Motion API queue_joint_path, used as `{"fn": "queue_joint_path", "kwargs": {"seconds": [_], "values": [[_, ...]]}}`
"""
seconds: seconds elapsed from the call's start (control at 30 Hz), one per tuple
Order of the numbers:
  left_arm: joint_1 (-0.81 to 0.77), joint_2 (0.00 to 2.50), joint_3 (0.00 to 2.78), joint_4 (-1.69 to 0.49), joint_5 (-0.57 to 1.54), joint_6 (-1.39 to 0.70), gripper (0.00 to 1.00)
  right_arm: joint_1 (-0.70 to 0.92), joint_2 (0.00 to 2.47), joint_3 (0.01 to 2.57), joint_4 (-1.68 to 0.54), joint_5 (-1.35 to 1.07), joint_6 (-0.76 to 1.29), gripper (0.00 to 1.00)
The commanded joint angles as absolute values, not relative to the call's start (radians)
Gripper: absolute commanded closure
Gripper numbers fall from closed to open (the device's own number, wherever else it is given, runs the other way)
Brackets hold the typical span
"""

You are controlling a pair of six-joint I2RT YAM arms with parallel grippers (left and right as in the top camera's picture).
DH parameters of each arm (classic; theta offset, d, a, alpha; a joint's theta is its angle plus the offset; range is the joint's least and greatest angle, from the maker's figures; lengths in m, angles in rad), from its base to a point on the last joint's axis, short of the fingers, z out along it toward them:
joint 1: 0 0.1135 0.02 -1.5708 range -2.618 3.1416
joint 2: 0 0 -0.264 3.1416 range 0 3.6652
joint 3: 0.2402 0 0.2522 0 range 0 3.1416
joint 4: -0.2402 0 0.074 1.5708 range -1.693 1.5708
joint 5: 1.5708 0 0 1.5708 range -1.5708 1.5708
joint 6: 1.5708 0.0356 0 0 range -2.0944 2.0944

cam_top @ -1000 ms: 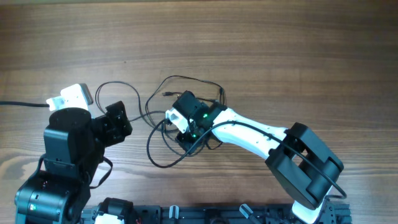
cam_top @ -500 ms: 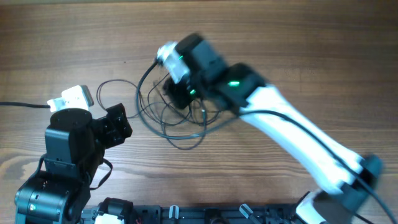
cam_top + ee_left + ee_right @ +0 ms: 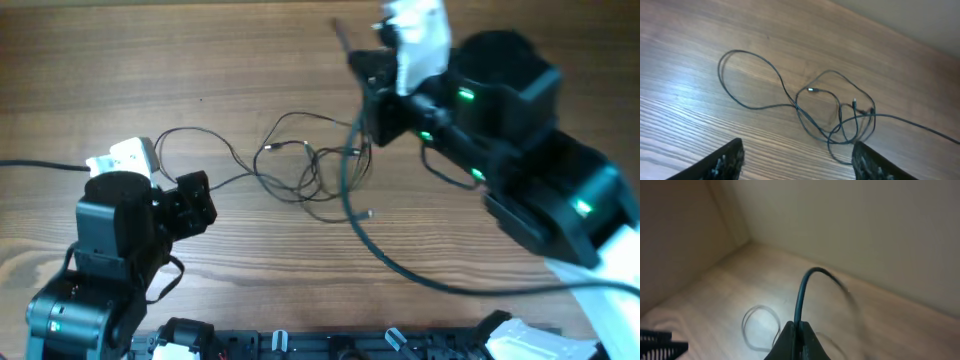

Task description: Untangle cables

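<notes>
Thin black cables [image 3: 305, 172] lie in loose tangled loops on the wooden table, with one loop [image 3: 190, 150] reaching left. They also show in the left wrist view [image 3: 840, 122]. My right gripper [image 3: 365, 125] is raised high above the table and shut on one black cable [image 3: 802, 292], which arcs up from the jaws [image 3: 799, 330]. In the overhead view the right arm's own cable [image 3: 350, 200] hangs down and sweeps off to the lower right. My left gripper [image 3: 195, 205] is open and empty, left of the tangle, with its fingers [image 3: 797, 165] short of the cables.
A white block [image 3: 125, 155] sits on the left arm near the far-left loop. A black cable [image 3: 30, 167] runs off the left edge. The arm bases and a black rail [image 3: 330, 345] line the table's front edge.
My right gripper has risen from the tangle and moved up and to the right with a cable in it. The tangle has been pulled out wider. The left arm has barely moved.
</notes>
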State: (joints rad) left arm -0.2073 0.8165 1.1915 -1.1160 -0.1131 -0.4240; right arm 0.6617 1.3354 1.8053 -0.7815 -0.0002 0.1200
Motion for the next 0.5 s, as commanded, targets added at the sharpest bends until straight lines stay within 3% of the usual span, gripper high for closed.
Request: {"fn": "queue_joint_path", "kwargs": {"seconds": [0.0,0.23,0.37,0.47], "values": [[-0.207,0.848,1.200,-1.116,-0.025,-0.422,0.37,0.657,1.271,1.815,-0.764,0.110,0.131,0.96],[-0.207,0.932,1.175,-1.123,0.090,-0.343,0.46,0.657,1.203,1.815,-0.727,0.315,0.130,0.96],[-0.207,0.999,1.150,-1.122,0.119,-0.317,0.54,0.657,1.170,1.815,-0.697,0.641,0.233,0.96],[-0.207,1.037,1.140,-1.113,0.210,-0.257,0.55,0.657,1.158,1.815,-0.682,0.752,0.265,0.96]]}}
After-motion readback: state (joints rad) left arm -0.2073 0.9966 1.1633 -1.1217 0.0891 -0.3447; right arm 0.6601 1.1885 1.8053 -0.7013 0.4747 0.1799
